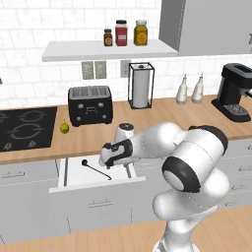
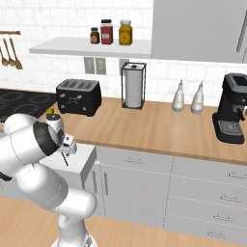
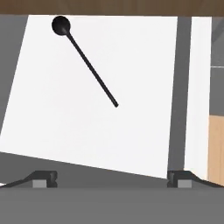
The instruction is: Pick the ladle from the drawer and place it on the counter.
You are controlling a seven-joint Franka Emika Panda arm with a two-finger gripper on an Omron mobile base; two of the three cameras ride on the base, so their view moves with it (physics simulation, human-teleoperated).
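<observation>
Ladle (image 3: 84, 60) in drawer (image 3: 131, 131), bowl-first

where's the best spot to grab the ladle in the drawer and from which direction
Probably the middle of the ladle's thin handle, coming straight down from above. It lies flat on the white floor of the open drawer, so no side approach gets under it. Set the open gripper fingers across the handle, which runs diagonally; the round bowl end is wider and harder to pinch.
</observation>
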